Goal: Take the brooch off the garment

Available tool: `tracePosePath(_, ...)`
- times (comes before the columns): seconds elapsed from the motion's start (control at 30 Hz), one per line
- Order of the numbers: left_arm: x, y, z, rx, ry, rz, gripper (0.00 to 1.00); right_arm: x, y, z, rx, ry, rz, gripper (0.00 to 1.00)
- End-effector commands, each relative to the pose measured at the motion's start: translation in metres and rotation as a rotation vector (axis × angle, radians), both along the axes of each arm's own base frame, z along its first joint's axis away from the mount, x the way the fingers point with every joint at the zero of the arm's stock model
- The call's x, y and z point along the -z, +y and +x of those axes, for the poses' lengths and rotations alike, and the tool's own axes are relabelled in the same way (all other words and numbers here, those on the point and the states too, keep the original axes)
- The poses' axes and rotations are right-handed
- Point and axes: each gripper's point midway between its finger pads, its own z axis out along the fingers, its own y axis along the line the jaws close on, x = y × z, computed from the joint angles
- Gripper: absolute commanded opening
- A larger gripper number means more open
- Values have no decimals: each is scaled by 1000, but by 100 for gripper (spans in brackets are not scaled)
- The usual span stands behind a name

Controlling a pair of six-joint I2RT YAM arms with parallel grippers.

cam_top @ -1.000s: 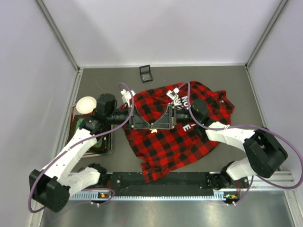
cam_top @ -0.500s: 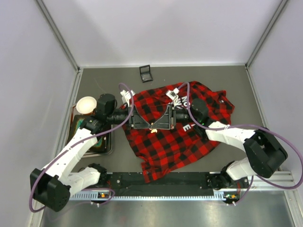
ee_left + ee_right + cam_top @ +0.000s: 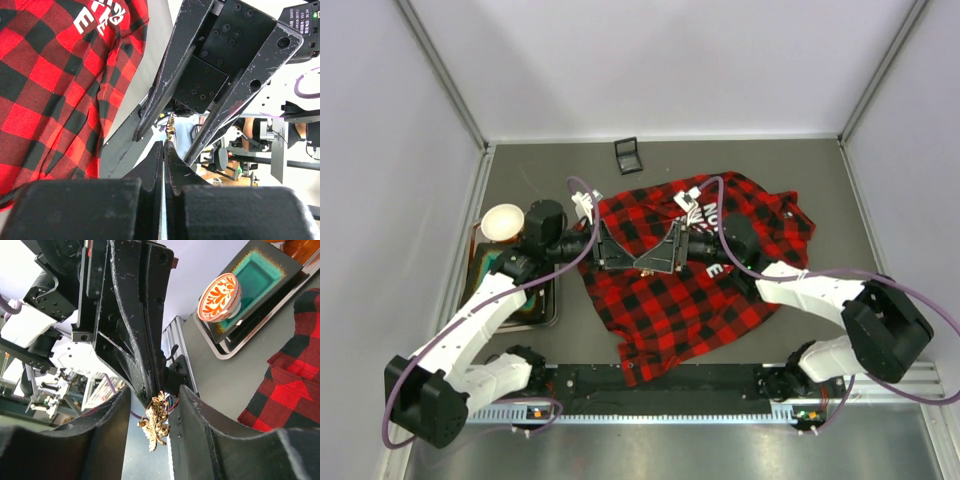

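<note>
While fully closed — left gripper (image 3: 164,145) (tips) pinches brooch (image 3: 156,421).

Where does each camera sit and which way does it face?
Top: above and behind the arms, looking down on table, shirt and both arms.
Left wrist: on the left arm, looking along the shut left gripper at the open right gripper.
Right wrist: on the right arm, looking between its fingers at the left gripper; bowl behind.
Shared: both wrist views show the brooch at the left gripper's tip.
</note>
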Motion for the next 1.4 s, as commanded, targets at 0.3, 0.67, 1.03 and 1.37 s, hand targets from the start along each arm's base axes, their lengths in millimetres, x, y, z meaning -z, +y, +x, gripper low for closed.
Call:
tracePosePath(0.3,-8,3,3,-9,-93,25,0,-1,-47,13,129,-185,-103,58)
tracePosePath(0.67,32,11,20,-209,248,103,0,24,-50,27,306,-943,-336,62)
tracePosePath(1.03,31,23,12,-418,524,14,0,10,-38,3,356,-1473,-267,51)
tracePosePath(1.37,45,30,8,-530,731,-28,0,10,-12,-7,240,-1578,-257,33)
